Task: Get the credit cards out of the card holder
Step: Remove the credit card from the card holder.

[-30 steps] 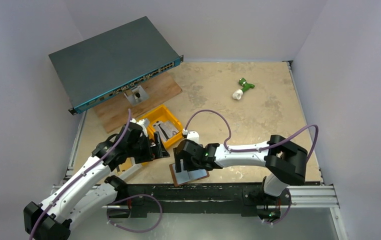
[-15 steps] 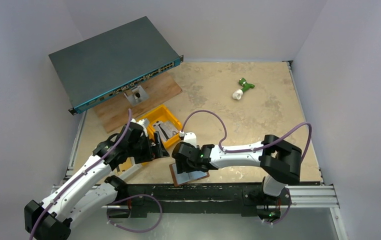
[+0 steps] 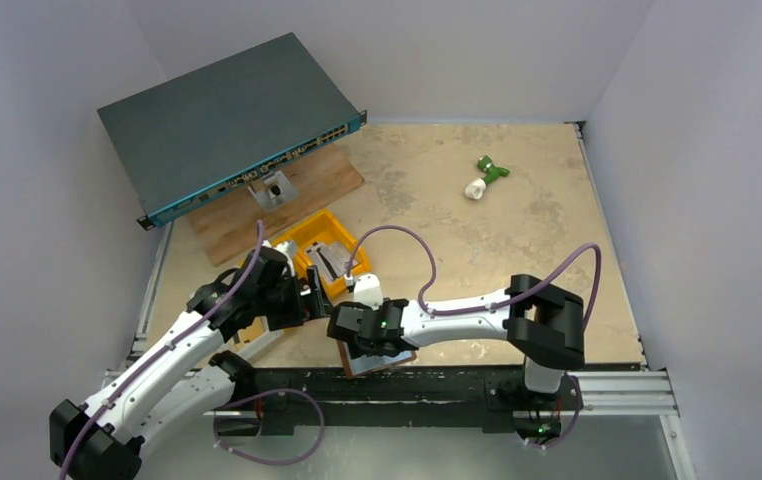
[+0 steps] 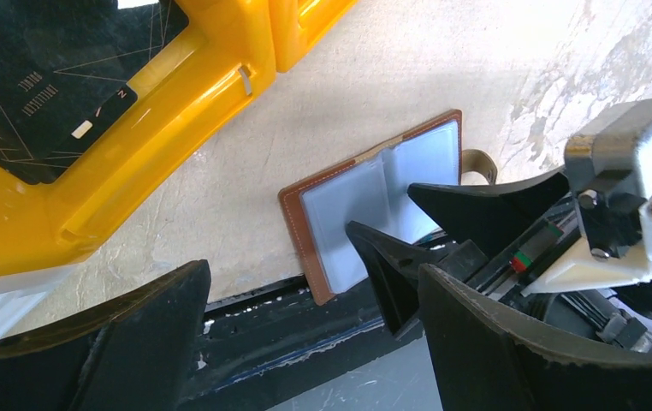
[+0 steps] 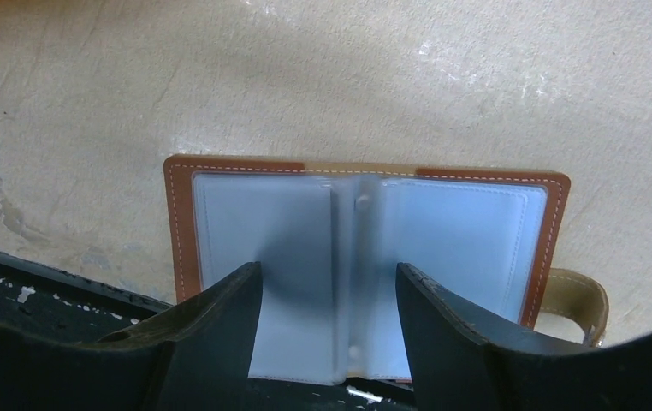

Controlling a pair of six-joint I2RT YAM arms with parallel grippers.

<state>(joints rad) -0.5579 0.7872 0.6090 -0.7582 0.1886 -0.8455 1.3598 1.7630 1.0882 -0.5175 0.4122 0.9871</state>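
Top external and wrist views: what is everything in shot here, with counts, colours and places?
wallet: one, brown, lying open at the table's near edge.
cards: two pale blue faces showing, inside the wallet.
bin: one clearly seen, yellow, left of centre.
network switch: one, dark teal, far left.
board: one, wooden brown, under the switch.
small part: one, green and white, far side.
table: one, beige.
left pincer: one, black, open, beside the bin.
right pincer: one, black, open, over the wallet.
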